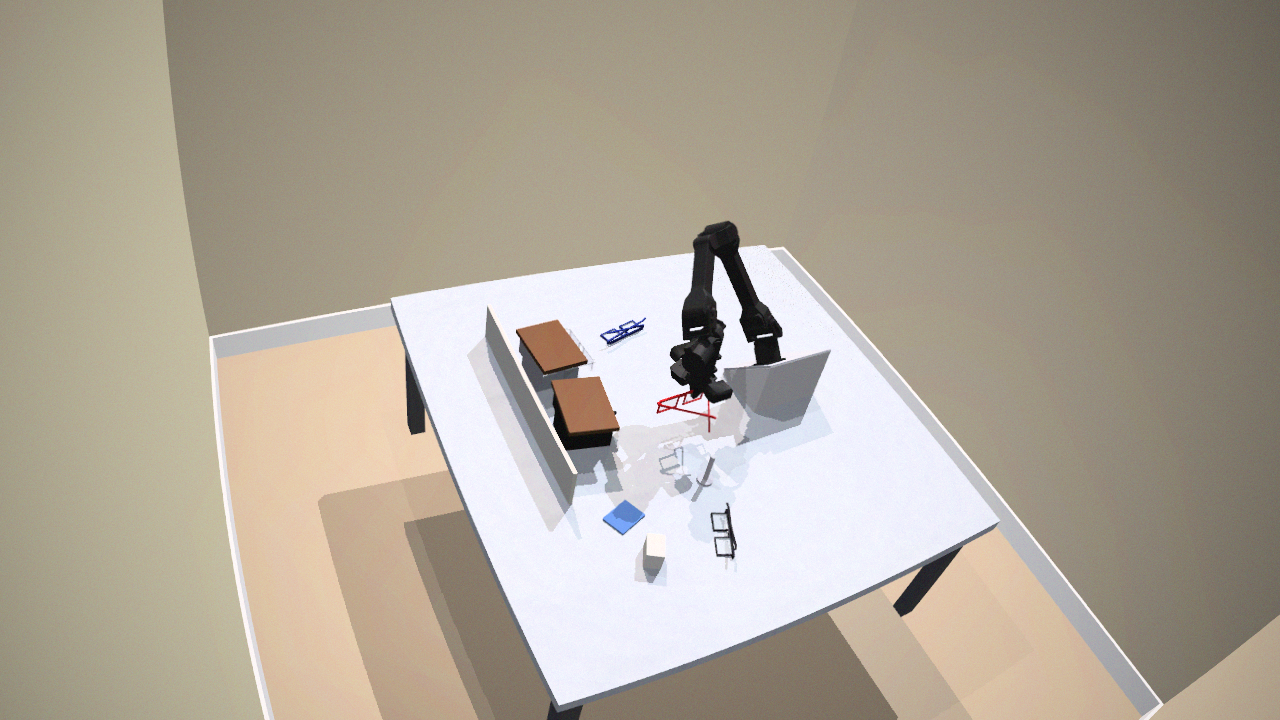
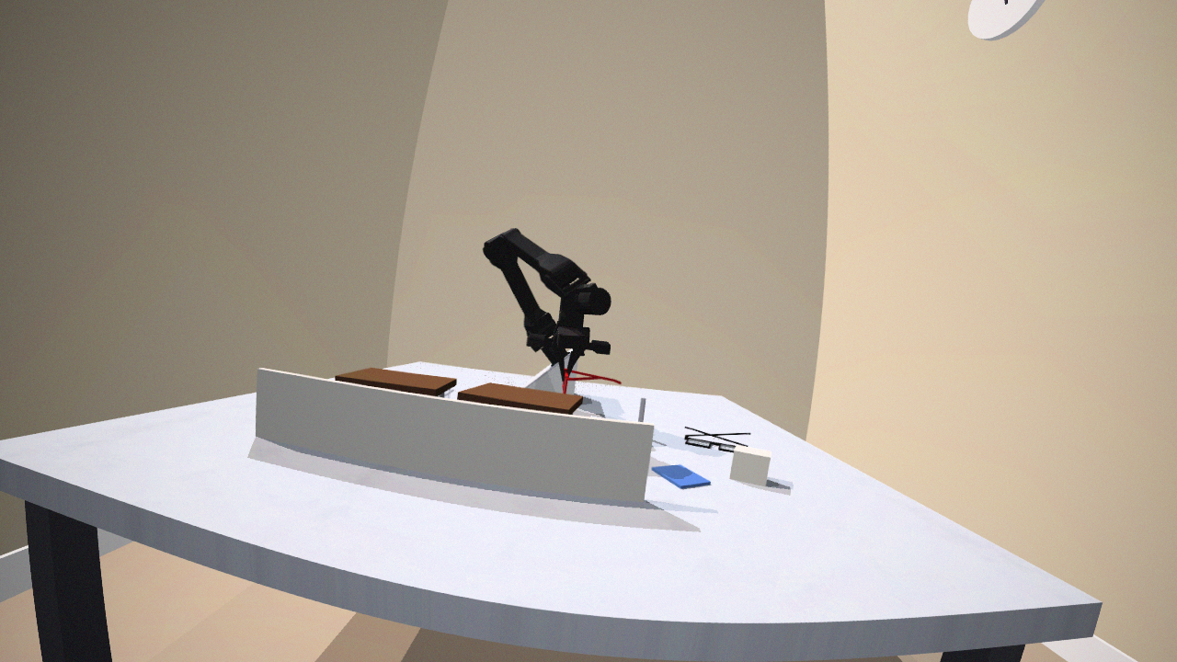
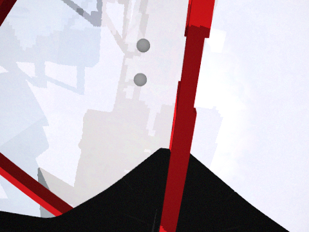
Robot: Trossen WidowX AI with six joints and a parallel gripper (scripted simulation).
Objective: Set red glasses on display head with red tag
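Note:
My gripper is shut on one bar of the red glasses, which it holds above the table, temples spread. Two small grey balls show beside that bar. Across from the gripper, two brown boards cover two stands. A black block shows under the nearer board. The heads' faces, noses, ears and the red tag cannot be made out.
A long grey wall stands behind the stands, and a grey panel near the arm's base. Blue glasses, black glasses, a thin grey post, a blue pad and a white block are on the table.

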